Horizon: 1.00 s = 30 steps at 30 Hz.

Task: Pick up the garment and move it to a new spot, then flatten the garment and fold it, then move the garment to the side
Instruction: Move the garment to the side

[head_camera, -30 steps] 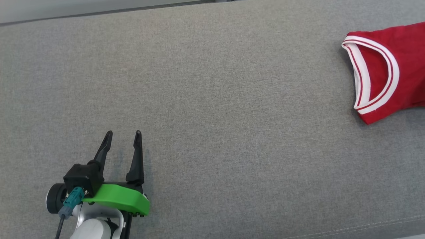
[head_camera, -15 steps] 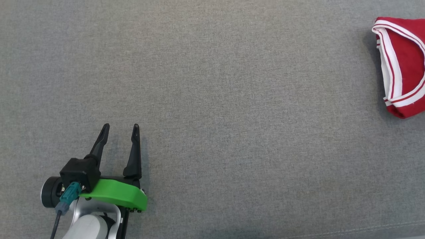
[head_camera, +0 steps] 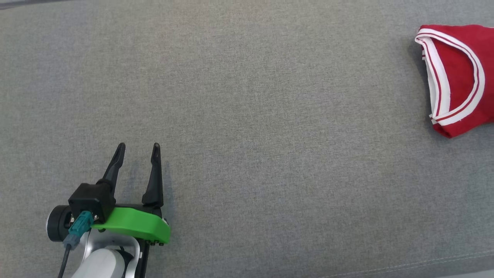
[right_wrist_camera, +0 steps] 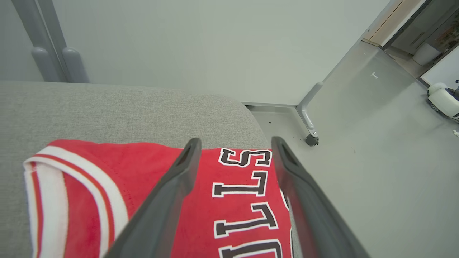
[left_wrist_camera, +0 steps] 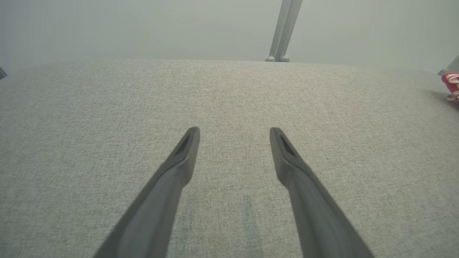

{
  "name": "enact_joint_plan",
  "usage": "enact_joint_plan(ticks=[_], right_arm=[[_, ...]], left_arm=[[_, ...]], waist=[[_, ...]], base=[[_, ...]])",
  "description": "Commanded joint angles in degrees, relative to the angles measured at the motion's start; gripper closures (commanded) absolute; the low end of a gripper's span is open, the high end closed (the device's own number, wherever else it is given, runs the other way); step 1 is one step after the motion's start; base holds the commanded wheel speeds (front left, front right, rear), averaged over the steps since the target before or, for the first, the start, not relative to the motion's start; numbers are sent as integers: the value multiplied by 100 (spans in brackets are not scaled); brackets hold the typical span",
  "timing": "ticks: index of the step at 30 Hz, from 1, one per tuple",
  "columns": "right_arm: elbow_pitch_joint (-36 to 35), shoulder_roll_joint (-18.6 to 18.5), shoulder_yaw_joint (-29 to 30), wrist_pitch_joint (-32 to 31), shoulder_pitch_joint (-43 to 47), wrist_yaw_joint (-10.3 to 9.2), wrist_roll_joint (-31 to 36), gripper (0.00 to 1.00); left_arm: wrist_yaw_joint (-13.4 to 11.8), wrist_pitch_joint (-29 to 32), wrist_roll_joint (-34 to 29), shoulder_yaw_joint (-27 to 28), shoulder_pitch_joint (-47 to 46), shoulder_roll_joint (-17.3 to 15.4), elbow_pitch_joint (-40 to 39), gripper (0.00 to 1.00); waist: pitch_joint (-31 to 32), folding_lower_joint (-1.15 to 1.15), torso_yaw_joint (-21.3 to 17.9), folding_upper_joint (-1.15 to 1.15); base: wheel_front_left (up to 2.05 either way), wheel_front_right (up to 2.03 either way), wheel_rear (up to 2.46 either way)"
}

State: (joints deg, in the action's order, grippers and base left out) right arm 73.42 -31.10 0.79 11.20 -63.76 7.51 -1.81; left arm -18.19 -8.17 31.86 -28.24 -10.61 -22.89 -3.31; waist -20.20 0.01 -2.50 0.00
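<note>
A folded red garment (head_camera: 461,77) with white-and-red striped trim lies at the right edge of the grey fabric surface (head_camera: 270,116), partly cut off by the head view. Black and white lettering shows on the garment (right_wrist_camera: 236,200) in the right wrist view, where it sits at the surface's rounded end. My right gripper (right_wrist_camera: 235,143) hangs open above it, with nothing between the fingers. My left gripper (head_camera: 139,146) is open and empty at the lower left, far from the garment. A sliver of the garment (left_wrist_camera: 452,80) appears at the right edge of the left wrist view, beyond my left gripper (left_wrist_camera: 235,130).
The surface ends just right of the garment, with bare floor (right_wrist_camera: 358,161) beyond. A castor wheel (right_wrist_camera: 311,139) on a grey frame leg stands on that floor. Grey posts (left_wrist_camera: 283,30) rise behind the far edge. A seam (head_camera: 424,264) runs along the near edge.
The head camera has swung back and forth, so the whole picture shifted; the garment now sits nearer the right edge than a second ago. The left gripper stays open and still.
</note>
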Motion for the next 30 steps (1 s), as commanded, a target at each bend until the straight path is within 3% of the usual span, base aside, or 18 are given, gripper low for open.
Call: enact_joint_plan(ticks=[1, 12, 21, 30], right_arm=[[-38, 49, -39, 57, -21, -4, 80, 0], [-687, 573, -507, 364, 238, -4, -308, 0], [-1830, 834, -1074, 394, 921, -4, -1035, 0], [-3217, 1120, -1137, 282, 2146, -4, -1482, 0]], left_arm=[[-23, -42, 16, 3, -65, -10, 22, 0], [53, -299, 130, 26, 54, 111, 276, 0], [108, -558, 220, 188, 229, 188, 431, 0], [161, -663, 339, 438, 624, 307, 594, 0]], waist=[[120, -1, -71, 0], [931, -1, -233, 0], [1448, -1, -339, 0], [1983, -1, -376, 0]], base=[[0, 0, 0], [0, 0, 0], [0, 0, 0], [0, 0, 0]])
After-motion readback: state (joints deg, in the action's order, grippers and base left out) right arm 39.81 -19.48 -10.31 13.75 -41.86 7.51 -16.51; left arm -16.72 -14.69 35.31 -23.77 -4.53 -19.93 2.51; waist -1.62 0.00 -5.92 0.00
